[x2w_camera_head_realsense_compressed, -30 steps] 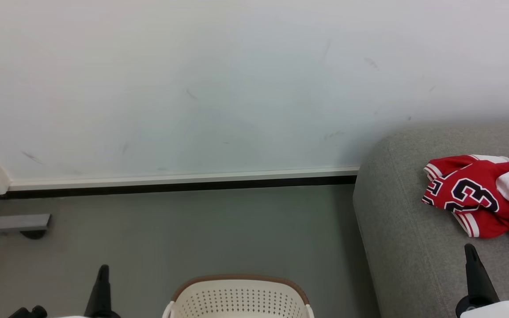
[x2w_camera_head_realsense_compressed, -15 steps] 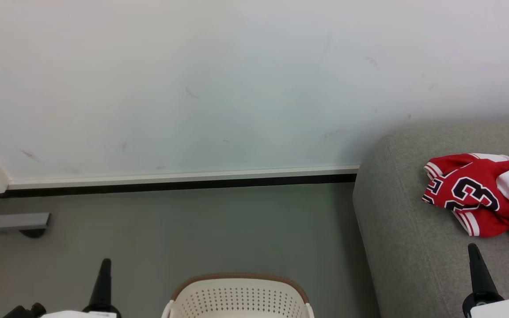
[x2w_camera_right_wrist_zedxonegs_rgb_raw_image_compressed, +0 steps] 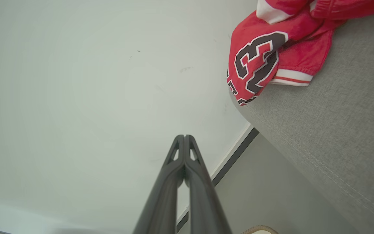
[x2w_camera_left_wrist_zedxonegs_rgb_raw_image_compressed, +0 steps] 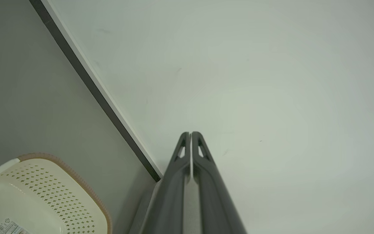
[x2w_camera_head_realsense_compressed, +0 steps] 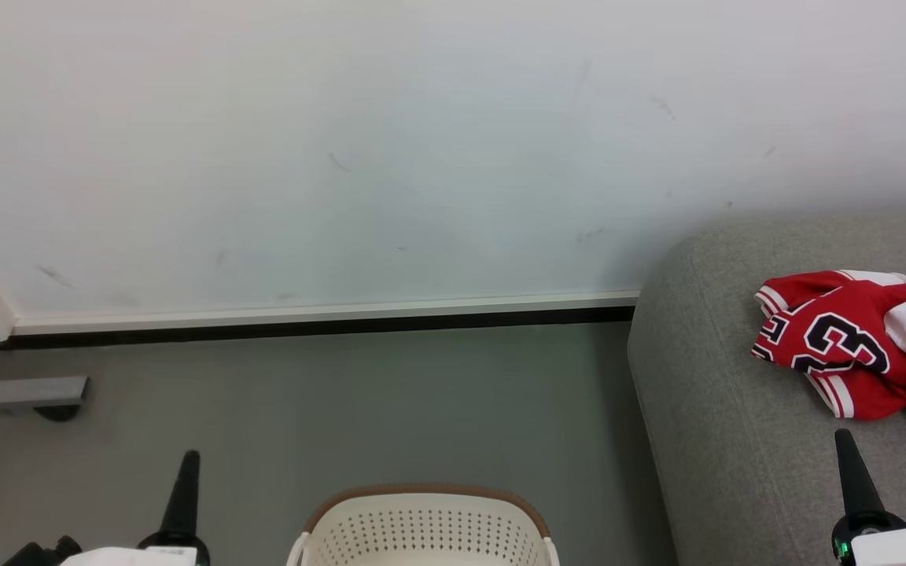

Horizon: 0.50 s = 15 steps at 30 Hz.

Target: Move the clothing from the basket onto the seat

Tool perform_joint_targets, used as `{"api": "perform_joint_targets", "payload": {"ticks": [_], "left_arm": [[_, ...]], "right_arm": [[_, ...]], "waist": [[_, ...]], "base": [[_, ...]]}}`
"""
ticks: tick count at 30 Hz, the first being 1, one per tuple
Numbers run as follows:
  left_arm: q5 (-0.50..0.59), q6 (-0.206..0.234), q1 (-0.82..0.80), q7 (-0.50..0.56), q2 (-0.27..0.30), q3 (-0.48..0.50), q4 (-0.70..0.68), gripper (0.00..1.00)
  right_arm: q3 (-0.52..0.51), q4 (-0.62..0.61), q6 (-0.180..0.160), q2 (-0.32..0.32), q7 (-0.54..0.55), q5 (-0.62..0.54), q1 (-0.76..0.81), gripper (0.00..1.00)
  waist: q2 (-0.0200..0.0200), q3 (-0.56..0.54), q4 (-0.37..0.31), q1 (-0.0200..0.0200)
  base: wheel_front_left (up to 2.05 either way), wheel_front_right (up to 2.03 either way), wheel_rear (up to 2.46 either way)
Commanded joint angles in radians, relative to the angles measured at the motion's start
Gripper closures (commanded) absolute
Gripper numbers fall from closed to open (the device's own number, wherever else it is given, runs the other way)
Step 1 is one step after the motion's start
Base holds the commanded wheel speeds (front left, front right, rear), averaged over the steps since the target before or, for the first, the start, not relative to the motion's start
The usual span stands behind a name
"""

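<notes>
Left gripper (x2w_camera_head_realsense_compressed: 189,460) has edged forward since a second ago; right gripper (x2w_camera_head_realsense_compressed: 844,440) hardly shifts. Both pairs of jaws are pressed together, empty, parked either side of the basket (x2w_camera_head_realsense_compressed: 421,489), probably because its load is gone: the clothing (x2w_camera_head_realsense_compressed: 838,346) lies crumpled on the seat (x2w_camera_head_realsense_compressed: 705,377), near its rounded corner.

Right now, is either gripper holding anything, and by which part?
Nothing. Both the left gripper and right gripper are shut and empty; the clothing lies on the sofa.
</notes>
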Motion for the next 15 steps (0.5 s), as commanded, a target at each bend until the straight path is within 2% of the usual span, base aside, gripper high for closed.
{"api": "perform_joint_targets", "payload": {"ticks": [1,15], "left_arm": [[-0.020,-0.006,-0.020,0.007,0.008,0.001,-0.010,1.00],[-0.144,-0.012,-0.030,0.039,0.008,0.002,-0.015,1.00]], "right_arm": [[-0.008,-0.011,-0.001,-0.003,0.005,0.018,-0.019,1.00],[-0.027,-0.010,-0.001,0.005,0.038,0.128,-0.027,1.00]], "waist": [[0.0000,0.000,0.000,-0.0001],[0.0000,0.006,-0.001,-0.0001]], "base": [[0.00,0.00,0.00],[0.00,0.00,0.00]]}}
